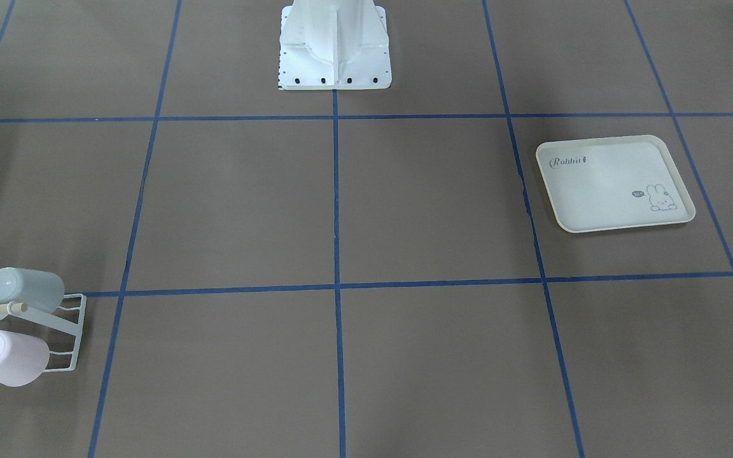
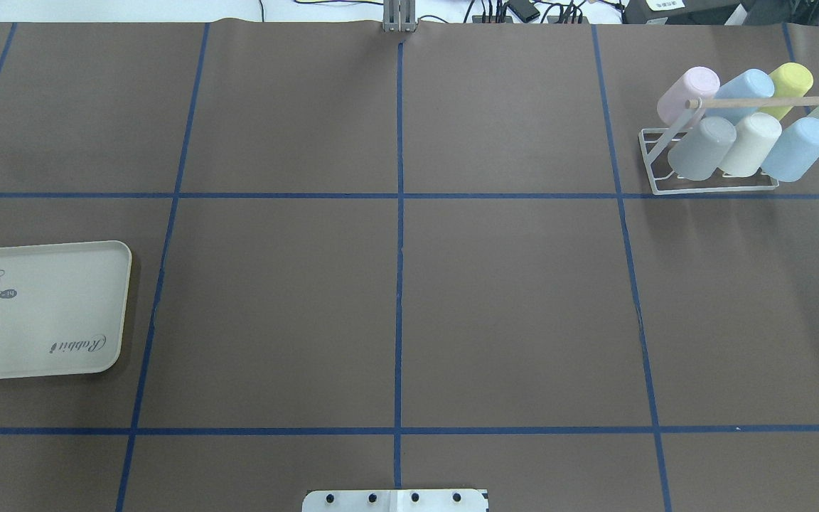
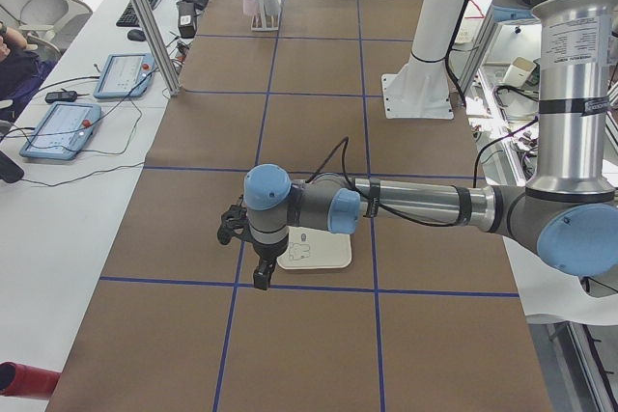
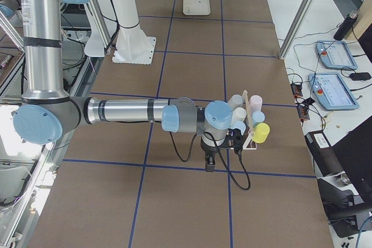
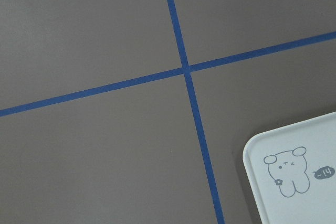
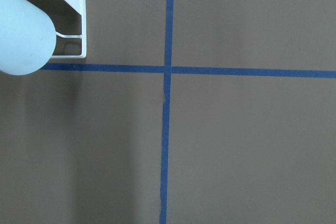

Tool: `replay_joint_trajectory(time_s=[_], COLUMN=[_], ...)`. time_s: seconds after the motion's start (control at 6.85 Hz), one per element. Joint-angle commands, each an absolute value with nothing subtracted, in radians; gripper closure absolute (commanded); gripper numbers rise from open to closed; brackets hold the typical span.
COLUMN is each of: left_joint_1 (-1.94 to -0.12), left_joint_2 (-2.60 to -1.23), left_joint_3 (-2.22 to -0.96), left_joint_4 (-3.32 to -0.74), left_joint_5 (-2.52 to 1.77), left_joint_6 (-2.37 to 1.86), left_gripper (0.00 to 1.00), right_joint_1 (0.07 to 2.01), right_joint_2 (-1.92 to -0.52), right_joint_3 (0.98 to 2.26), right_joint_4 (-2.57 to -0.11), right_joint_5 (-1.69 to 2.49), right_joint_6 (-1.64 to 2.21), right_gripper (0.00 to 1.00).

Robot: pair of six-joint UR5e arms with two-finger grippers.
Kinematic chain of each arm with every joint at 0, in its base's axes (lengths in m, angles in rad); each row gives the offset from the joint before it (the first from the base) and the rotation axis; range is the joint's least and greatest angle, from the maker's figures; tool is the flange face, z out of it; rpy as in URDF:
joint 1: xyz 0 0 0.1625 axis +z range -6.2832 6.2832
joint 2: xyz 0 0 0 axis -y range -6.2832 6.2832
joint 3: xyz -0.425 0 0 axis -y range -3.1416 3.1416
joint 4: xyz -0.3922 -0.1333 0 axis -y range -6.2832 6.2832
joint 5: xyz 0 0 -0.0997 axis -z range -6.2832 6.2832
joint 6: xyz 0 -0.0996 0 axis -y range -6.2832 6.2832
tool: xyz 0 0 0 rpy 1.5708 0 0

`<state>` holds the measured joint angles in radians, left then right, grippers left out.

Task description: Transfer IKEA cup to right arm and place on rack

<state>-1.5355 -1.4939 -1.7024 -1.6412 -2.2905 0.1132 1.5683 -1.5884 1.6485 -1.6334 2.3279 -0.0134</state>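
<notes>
Evidently all six cups lie tilted on the rack, just beside the right gripper; the left gripper hovers far off by the tray; both grippers are open.

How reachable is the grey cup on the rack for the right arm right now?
Probably yes: the right gripper hangs just beside the rack, the grey cup sits at its far end, and only other cups lie between them.
</notes>
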Motion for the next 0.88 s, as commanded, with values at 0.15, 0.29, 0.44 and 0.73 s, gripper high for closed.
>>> replay_joint_trajectory(time_s=[0.15,0.29,0.44,0.73], left_joint_1=[-1.536,-1.536,-1.536,-1.534], left_joint_2=[-1.497,-1.5,-1.5,-1.5], left_joint_3=[-1.686,-1.674,-1.674,-1.672], left_joint_4=[-1.643,-1.643,-1.64,-1.643], left_joint_5=[-2.292,-2.292,-2.296,-2.299], left_joint_6=[0.112,0.112,0.112,0.11], left_gripper=[0.0,0.0,0.0,0.0], right_joint_1=[1.568,1.568,1.569,1.568], right_joint_2=[-1.586,-1.586,-1.586,-1.586], right_joint_3=[1.643,1.643,1.643,1.643], right_joint_4=[-1.635,-1.638,-1.638,-1.64], right_joint_5=[2.329,2.329,2.329,2.33], right_joint_6=[-0.002,-0.002,-0.002,-0.002], right_gripper=[0.0,0.0,0.0,0.0])
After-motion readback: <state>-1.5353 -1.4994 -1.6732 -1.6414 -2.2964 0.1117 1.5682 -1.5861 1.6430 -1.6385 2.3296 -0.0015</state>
